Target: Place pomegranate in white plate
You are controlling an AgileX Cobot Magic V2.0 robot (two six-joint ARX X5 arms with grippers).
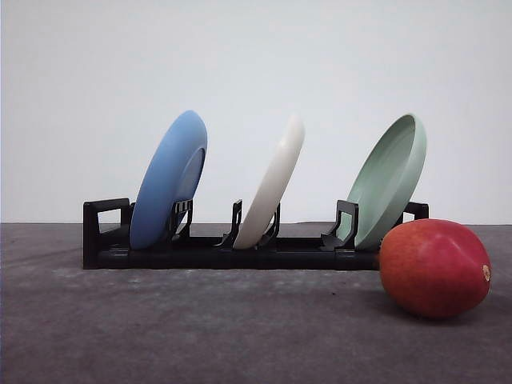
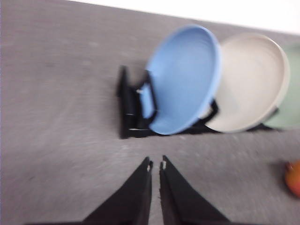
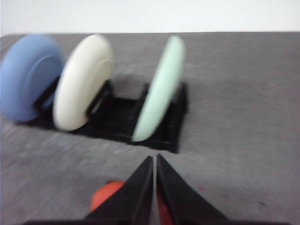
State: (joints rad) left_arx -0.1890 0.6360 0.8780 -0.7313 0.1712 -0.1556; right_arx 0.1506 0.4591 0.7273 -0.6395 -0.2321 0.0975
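Note:
The pomegranate (image 1: 434, 268) is a round red fruit lying on the grey table at the right, just in front of the rack's right end. The white plate (image 1: 272, 184) stands on edge in the middle slot of a black rack (image 1: 104, 240). My left gripper (image 2: 156, 164) is shut with nothing in it, hovering over bare table in front of the rack; the white plate (image 2: 248, 79) and an edge of the pomegranate (image 2: 294, 177) show there too. My right gripper (image 3: 154, 158) is shut and empty above the pomegranate (image 3: 105, 197), which its fingers partly hide; the white plate (image 3: 82, 82) stands beyond.
A blue plate (image 1: 170, 178) stands in the rack's left slot and a pale green plate (image 1: 390, 178) in its right slot, leaning over the fruit. The grey table surface (image 1: 200, 328) stretches in front of the rack. A white wall is behind.

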